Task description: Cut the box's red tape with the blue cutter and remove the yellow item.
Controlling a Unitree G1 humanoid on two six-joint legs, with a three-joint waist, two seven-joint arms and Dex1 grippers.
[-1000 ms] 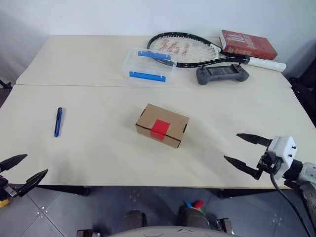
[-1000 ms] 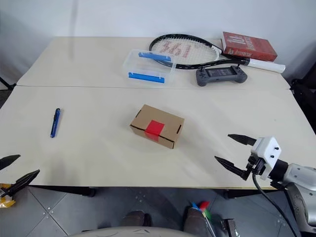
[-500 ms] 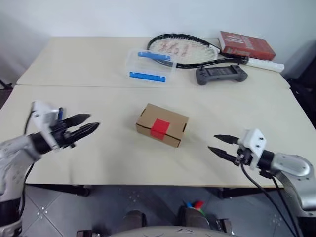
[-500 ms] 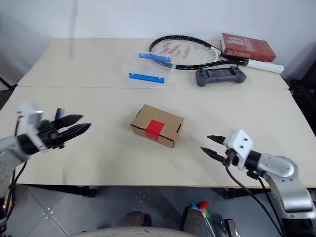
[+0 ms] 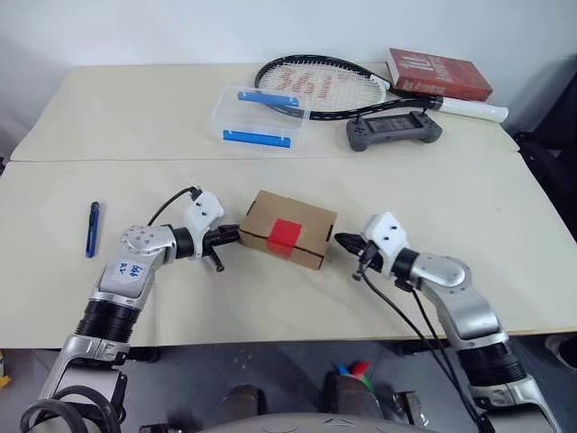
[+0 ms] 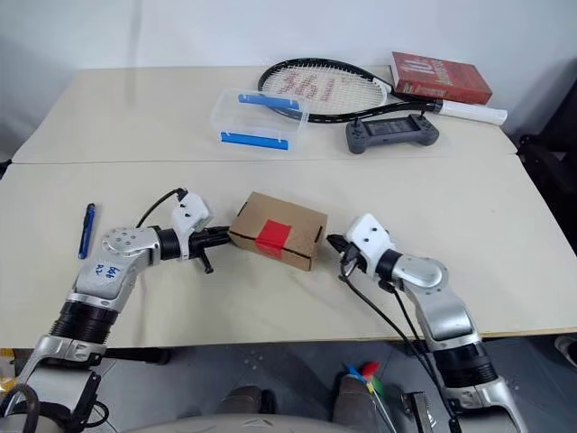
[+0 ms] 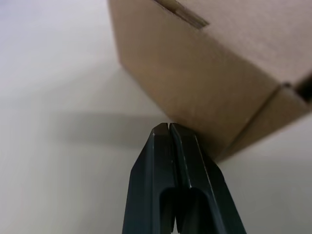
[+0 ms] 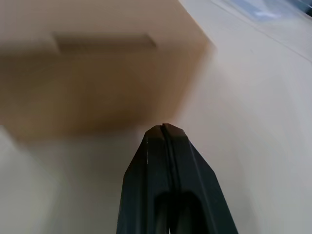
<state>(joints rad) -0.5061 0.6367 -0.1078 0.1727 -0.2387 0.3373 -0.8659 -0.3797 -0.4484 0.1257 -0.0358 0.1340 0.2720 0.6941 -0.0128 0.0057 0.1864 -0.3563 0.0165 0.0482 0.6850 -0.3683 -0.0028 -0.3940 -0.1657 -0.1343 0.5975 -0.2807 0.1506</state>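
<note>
Readable writing is scarce: the left arm's forearm carries a small white sticker with blue handwritten marks, illegible. The red book [image 5: 439,74] at the far right of the table [image 5: 505,207] has pale lettering on its cover, too small to read. The racket [image 5: 317,87] strings show a red printed logo, unreadable.

The box [image 5: 288,228], brown cardboard, sits flaps closed near the middle of the near table. The red tape [image 5: 282,236] is a small square on the edge facing the robot, folded over the top and front face.

Left gripper [image 5: 233,236]: fingers clamped together, holding nothing, tip right at the box's left end wall; in the left wrist view the closed tip [image 7: 168,127] sits against or just short of the cardboard, contact unclear. Right gripper [image 5: 343,240]: fingers likewise pressed together, empty, tip pointing at the box's right end, just beside it; in the right wrist view the tip [image 8: 163,127] is very near the wall, touch cannot be told.

The blue cutter [image 5: 93,228] lies flat on the table well to the left of the box, beyond the left arm, untouched.

Far side of the table: clear plastic case [image 5: 258,117] with blue clips, and a dark grey handheld controller [image 5: 394,132] just in front of the racket handle.
</note>
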